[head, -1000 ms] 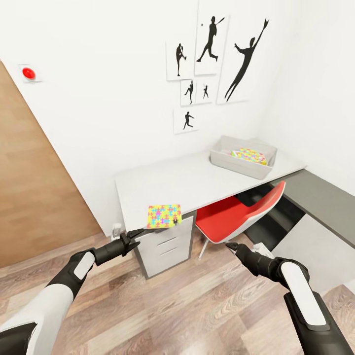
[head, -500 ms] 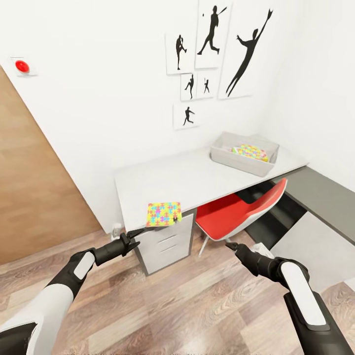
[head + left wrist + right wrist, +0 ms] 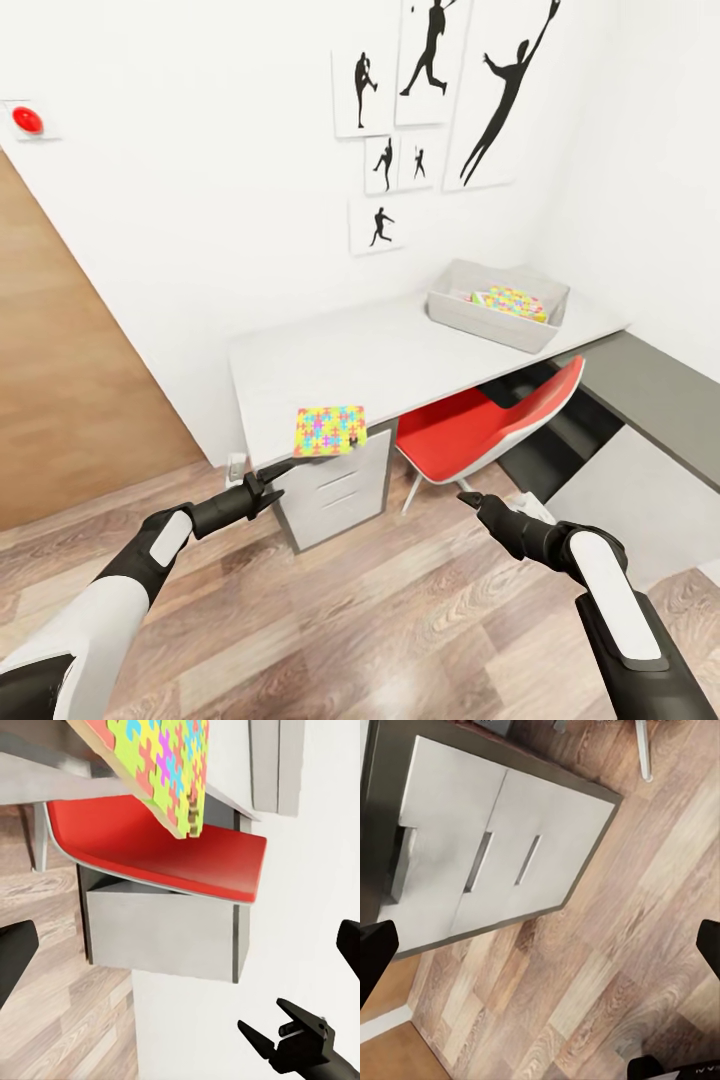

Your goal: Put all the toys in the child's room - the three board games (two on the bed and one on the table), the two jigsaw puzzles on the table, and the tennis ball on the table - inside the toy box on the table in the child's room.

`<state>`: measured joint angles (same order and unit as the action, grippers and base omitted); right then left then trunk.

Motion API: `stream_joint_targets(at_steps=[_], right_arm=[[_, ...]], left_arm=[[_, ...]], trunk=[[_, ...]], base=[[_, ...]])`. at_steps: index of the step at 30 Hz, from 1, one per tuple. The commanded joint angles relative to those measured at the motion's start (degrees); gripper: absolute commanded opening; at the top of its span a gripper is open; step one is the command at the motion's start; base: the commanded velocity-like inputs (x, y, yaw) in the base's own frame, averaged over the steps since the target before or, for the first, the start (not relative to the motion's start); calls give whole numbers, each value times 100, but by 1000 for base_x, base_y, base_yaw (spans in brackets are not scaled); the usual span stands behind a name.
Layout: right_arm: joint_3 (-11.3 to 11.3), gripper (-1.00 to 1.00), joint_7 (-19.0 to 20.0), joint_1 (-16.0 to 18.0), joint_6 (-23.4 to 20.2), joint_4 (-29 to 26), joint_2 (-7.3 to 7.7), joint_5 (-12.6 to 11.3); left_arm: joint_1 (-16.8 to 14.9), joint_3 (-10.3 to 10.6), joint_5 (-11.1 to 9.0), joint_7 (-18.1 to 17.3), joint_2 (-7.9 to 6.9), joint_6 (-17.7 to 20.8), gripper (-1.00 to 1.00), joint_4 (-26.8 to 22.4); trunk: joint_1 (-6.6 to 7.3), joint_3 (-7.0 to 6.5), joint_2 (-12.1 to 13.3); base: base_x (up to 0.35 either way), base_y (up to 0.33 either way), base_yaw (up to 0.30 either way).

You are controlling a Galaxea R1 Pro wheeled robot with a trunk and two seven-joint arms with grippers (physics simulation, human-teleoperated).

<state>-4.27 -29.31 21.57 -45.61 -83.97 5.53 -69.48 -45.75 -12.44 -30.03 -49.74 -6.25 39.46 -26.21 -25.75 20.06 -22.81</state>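
Observation:
A jigsaw puzzle (image 3: 330,430) of yellow, pink, green and blue pieces lies on the near corner of the pale grey table (image 3: 390,355), overhanging its edge; the left wrist view looks at this puzzle (image 3: 169,765) from the side and slightly above. At the table's far end stands the light grey toy box (image 3: 497,318), with another multicoloured flat square (image 3: 512,302) inside it. My left gripper (image 3: 280,478) hangs open just below and in front of the puzzle, not touching it. Over the floor near the chair my right gripper (image 3: 468,498) is open and holds nothing.
A red chair (image 3: 490,425) is tucked under the table beside the drawer unit (image 3: 335,495). The dark grey desk section (image 3: 660,395) runs along the right wall. A wooden door (image 3: 70,380) stands at left. Wood-plank floor (image 3: 380,620) lies below both arms.
The whole picture has shifted slightly, so the camera has moved and the table sits a little higher in view. Both arms keep their pose and both grippers stay open.

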Motion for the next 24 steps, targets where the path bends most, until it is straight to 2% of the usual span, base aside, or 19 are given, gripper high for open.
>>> stream_joint_targets(at_steps=[1, 8, 24], right_arm=[[-3, 100, -57, 5, -13, -6, 1, -62], [10, 100, -57, 5, -10, -6, 1, -65], [26, 100, -57, 4, -4, 92, 0, 0]], left_arm=[[-4, -13, -11, -9, 1, 35, 100, 2], [-4, -13, -11, -9, 1, 35, 100, 2], [-4, -13, -11, -9, 1, 35, 100, 2]], trunk=[[-4, 16, -11], [-4, 29, -11], [-4, 30, -11]], base=[[114, -102, 0], [119, -93, 0], [86, -4, 0]])
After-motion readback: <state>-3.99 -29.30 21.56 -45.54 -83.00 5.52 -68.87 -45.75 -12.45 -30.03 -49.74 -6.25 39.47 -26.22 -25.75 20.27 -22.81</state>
